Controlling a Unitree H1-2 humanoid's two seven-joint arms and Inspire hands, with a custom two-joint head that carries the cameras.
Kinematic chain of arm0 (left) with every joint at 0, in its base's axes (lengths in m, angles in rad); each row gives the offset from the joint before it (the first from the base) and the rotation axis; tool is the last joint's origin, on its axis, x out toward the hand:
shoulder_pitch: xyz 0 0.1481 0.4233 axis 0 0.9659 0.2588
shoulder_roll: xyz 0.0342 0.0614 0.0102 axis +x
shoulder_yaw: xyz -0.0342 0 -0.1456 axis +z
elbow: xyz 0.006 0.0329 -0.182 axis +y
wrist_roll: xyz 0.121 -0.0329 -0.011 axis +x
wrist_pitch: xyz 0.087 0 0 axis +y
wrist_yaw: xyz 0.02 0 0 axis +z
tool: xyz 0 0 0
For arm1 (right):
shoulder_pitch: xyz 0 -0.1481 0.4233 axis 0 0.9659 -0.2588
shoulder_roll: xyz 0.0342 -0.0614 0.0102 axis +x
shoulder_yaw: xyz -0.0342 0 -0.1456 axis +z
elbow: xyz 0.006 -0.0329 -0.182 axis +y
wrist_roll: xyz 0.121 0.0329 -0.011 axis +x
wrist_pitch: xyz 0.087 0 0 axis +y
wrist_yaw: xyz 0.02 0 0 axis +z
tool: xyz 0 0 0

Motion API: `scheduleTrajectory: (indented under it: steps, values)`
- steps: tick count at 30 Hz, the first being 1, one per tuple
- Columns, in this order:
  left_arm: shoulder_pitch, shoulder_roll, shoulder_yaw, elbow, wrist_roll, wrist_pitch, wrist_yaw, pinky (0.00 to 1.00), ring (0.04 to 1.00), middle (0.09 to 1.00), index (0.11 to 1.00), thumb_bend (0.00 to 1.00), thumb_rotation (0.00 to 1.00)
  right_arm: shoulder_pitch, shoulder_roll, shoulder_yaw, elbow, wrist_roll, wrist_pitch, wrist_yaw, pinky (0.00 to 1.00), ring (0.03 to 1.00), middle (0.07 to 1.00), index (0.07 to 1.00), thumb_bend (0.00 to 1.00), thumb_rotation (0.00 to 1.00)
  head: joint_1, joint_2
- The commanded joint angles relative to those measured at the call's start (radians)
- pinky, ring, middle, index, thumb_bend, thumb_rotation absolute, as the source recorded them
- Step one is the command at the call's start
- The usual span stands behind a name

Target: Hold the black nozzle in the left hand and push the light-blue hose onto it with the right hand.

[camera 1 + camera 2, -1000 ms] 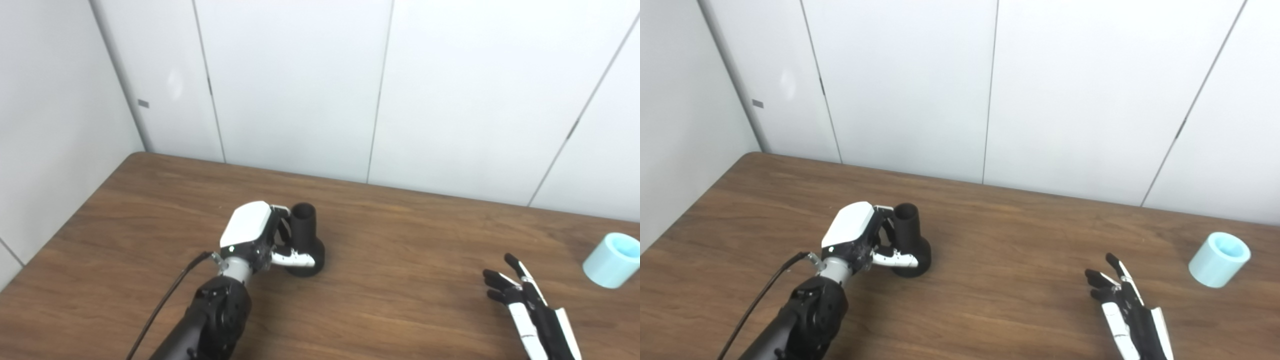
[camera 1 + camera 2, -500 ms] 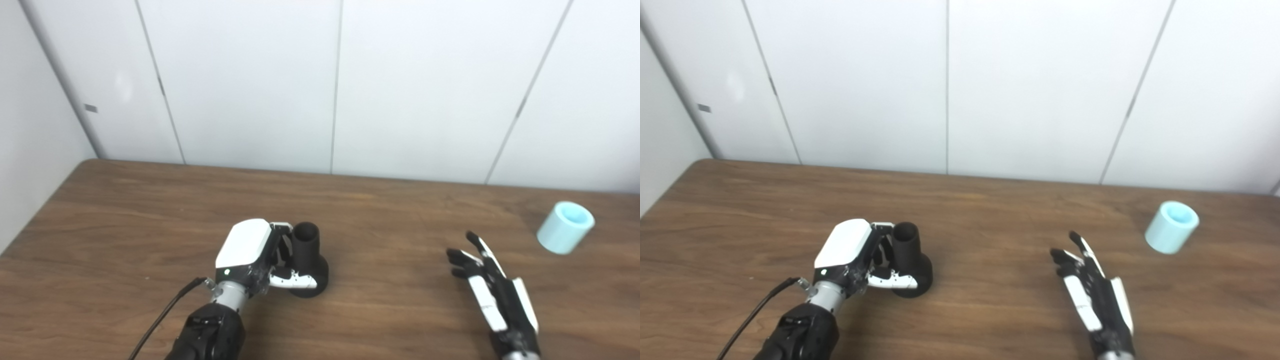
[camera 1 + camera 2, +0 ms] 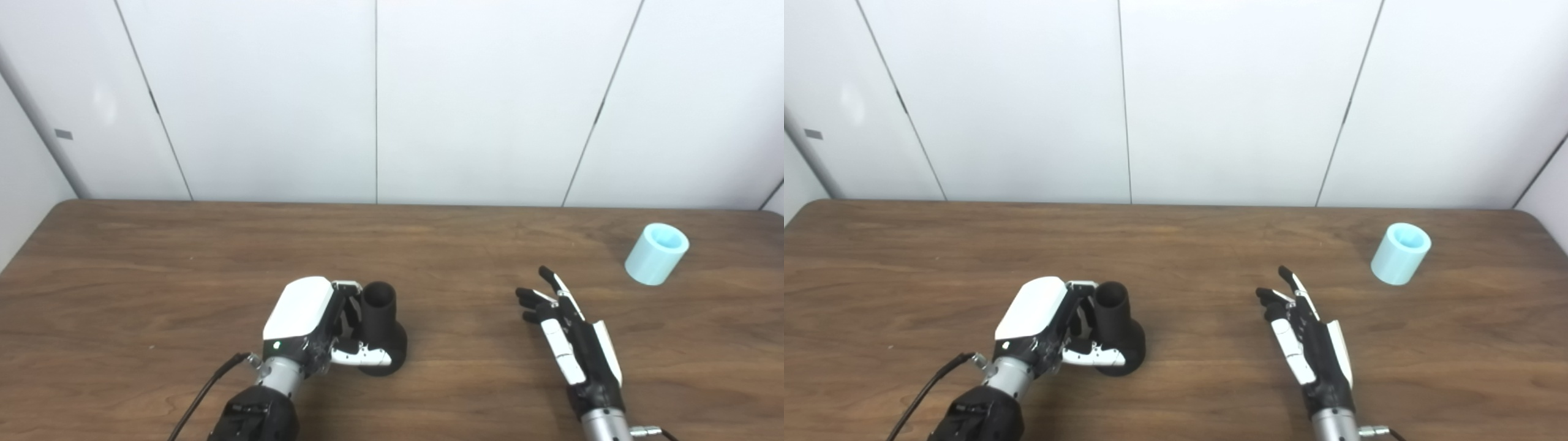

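Note:
The black nozzle [image 3: 380, 327] stands upright on the wooden table [image 3: 153, 257], narrow open end up and wide base down. My left hand [image 3: 312, 324] is wrapped around it from the left, fingers behind the neck and thumb across the base. The light-blue hose piece [image 3: 656, 253], a short open cylinder, stands on the table at the far right. My right hand [image 3: 569, 334] is open and empty, fingers stretched out, well short of the hose and to its lower left. It also shows in the right eye view [image 3: 1307, 343].
White wall panels [image 3: 478, 104] rise right behind the table's far edge. The table's rounded right corner [image 3: 1534, 215] lies just past the hose. A black cable [image 3: 202, 392] runs down along my left forearm.
The camera has swung to the right, so the whole scene has shifted left. My right hand has stayed almost where it was over the table. My left hand keeps its hold on the nozzle.

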Motion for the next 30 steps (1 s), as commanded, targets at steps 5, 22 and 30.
scheduleTrajectory:
  steps: [5,22,30]
  values:
    - [0.008,-0.001,0.002,0.004,0.009,-0.035,-0.008,0.25,0.310,0.474,0.484,0.53,0.00,0.031,0.014,0.000,-0.032,0.038,0.027,0.005,0.75,0.797,0.774,0.910,0.48,0.87,-0.031,-0.008]
    - [0.015,0.013,0.036,0.024,-0.006,-0.103,-0.025,0.29,0.346,0.401,0.515,0.52,0.00,-0.137,-0.187,-0.140,-0.235,-0.098,0.196,-0.021,0.72,0.783,0.779,0.813,0.61,0.38,-0.229,0.000]
    - [0.018,0.036,0.070,0.034,-0.049,-0.134,-0.030,0.23,0.310,0.391,0.505,0.52,0.00,-0.242,-0.384,-0.094,-0.224,-0.309,0.267,0.042,0.68,0.767,0.782,0.760,0.69,0.28,-0.299,0.000]
